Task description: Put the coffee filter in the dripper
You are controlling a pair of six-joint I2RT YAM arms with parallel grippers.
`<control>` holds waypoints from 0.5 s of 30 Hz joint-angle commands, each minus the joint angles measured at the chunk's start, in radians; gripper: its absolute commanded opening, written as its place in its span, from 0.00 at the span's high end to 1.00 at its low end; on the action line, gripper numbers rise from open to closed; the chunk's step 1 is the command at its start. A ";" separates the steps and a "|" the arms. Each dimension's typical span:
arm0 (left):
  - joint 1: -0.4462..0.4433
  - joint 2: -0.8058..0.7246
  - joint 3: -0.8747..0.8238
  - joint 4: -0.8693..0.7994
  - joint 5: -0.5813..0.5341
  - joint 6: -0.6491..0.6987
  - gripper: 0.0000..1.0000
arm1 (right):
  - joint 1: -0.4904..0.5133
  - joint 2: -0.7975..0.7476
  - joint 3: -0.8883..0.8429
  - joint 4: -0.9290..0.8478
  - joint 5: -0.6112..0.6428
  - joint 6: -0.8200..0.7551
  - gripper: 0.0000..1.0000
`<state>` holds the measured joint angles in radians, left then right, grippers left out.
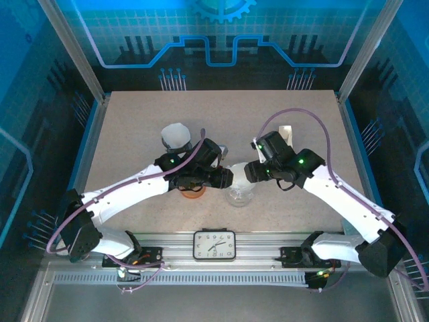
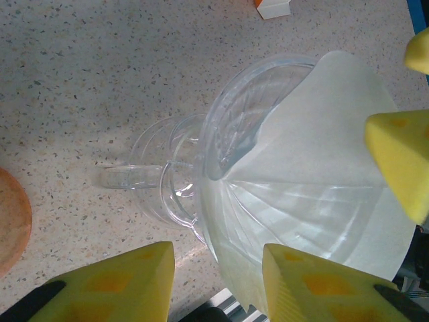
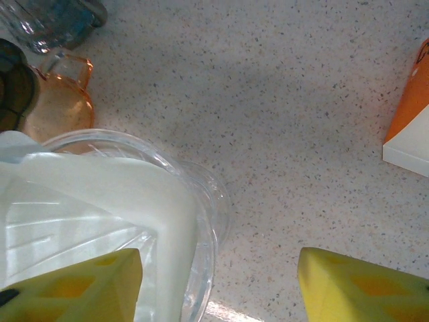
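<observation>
Coffee filter (image 2: pixel 322 181): found lying in the glass dripper (image 2: pixel 234 114), which stands on a clear glass jug between the two arms.

Left fingers (image 2: pixel 120 282) stand moderately apart and grasp nothing. The near edge of the paper and the dripper rim lie in the gap between them. Right fingers (image 3: pixel 362 288) stand wide apart and also hold nothing. One is over the paper, the other is over bare bench, and the rim passes between them.

Seating is judged incomplete. The paper overhangs the rim on one side, while the ribbed glass wall on the opposite side is bare.

Recommendations:
- Shift the cone toward the bare wall, then press it down lightly near its centre so the paper meets the ribs all round.
- Keep the force low, because the paper will crease and the light glass dripper may slide or tip.
- Steady the dripper with one arm while the other does the pressing.
- Withdraw straight upward so the paper is not dragged out.

An orange glass vessel (image 3: pixel 60 114) sits near the dripper, and a box (image 3: pixel 409 134) lies well apart. The vessel is the likelier obstruction.
</observation>
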<state>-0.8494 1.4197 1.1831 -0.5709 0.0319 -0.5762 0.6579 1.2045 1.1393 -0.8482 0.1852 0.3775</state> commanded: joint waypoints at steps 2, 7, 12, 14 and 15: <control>-0.007 0.002 0.009 -0.010 0.015 0.008 0.59 | -0.009 -0.025 0.000 -0.032 -0.008 0.009 0.41; -0.007 0.004 0.008 -0.012 0.014 0.007 0.59 | -0.014 -0.044 -0.034 -0.028 0.020 0.019 0.49; -0.007 0.005 0.006 -0.013 0.011 0.007 0.60 | -0.017 -0.034 -0.047 -0.007 0.006 0.021 0.55; -0.007 0.005 0.003 -0.012 0.009 0.006 0.60 | -0.017 -0.025 -0.049 0.000 0.004 0.021 0.57; -0.007 0.005 0.001 -0.012 0.007 0.006 0.60 | -0.017 -0.024 -0.050 0.001 0.005 0.022 0.57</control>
<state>-0.8494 1.4204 1.1831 -0.5709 0.0319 -0.5766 0.6521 1.1763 1.1000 -0.8597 0.1856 0.3897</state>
